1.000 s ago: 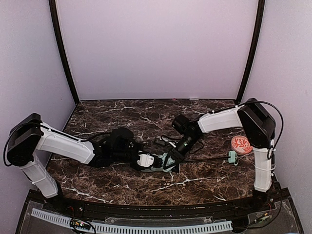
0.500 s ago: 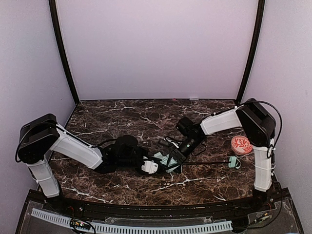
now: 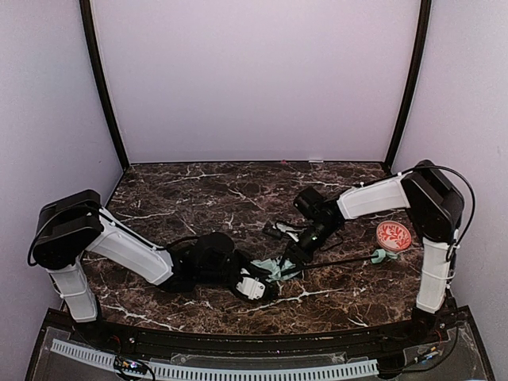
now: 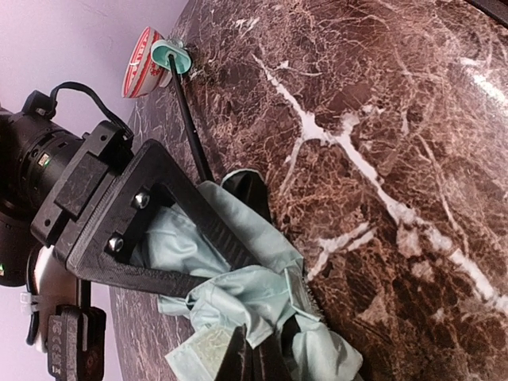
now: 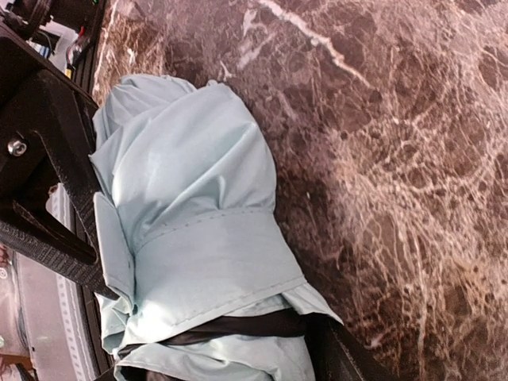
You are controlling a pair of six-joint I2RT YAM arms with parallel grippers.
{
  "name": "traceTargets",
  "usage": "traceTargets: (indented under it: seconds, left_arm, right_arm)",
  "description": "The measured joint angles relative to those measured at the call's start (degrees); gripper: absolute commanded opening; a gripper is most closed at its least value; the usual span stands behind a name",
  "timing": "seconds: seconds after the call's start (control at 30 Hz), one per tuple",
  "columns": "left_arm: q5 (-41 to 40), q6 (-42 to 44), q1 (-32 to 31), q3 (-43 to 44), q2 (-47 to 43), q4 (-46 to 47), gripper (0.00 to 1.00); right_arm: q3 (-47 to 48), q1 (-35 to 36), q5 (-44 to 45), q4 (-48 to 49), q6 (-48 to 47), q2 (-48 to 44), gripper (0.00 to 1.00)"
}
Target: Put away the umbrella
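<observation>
The umbrella (image 3: 275,268) lies folded on the marble table, its mint fabric bunched between both grippers. Its thin black shaft (image 3: 337,260) runs right to the small mint handle (image 3: 379,255). My left gripper (image 3: 258,287) is shut on a fold of the fabric (image 4: 246,294) at its near end. My right gripper (image 3: 293,255) is opening around the fabric bundle (image 5: 198,230) from the far side; one dark finger (image 5: 349,361) shows beside the strap band. In the left wrist view the right gripper's black fingers (image 4: 182,214) straddle the fabric, with the shaft (image 4: 190,119) and handle (image 4: 171,54) beyond.
A round orange-red, white-patterned bowl (image 3: 394,236) sits just behind the handle at the right, also showing in the left wrist view (image 4: 141,71). Purple walls close the table on three sides. A black rail runs along the near edge.
Both grippers and the bunched fabric have shifted a little to the right, the left gripper also nearer. The left arm has stretched further out. The handle has turned a little; the bowl has stayed put.
</observation>
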Motion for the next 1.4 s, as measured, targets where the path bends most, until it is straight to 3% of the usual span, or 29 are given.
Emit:
traceTargets:
  seconds: [0.4, 0.67, 0.9, 1.03, 1.4]
  left_arm:
    - [3.13, -0.66, -2.56, 0.04, 2.23, -4.22, 0.0]
    - [4.52, -1.46, -3.1, -0.33, 3.08, -5.16, 0.0]
    - [4.52, -1.81, -3.1, -0.35, 3.08, -5.16, 0.0]
    - [4.5, -1.9, -3.1, -0.35, 3.08, -5.16, 0.0]
    - [4.48, -2.16, -3.1, -0.35, 3.08, -5.16, 0.0]
  right_arm:
    - [6.14, -1.53, 3.41, -16.59, -5.77, -5.79, 0.61]
    - [7.28, -0.07, 12.9, -7.08, 4.0, -12.24, 0.61]
    - [-2.27, 14.34, 27.54, 2.62, 7.52, -14.82, 0.68]
    - [-5.49, 15.15, 31.32, 2.16, 6.67, -13.81, 0.7]
    - [-4.83, 14.71, 31.34, 3.23, 3.69, -10.58, 0.69]
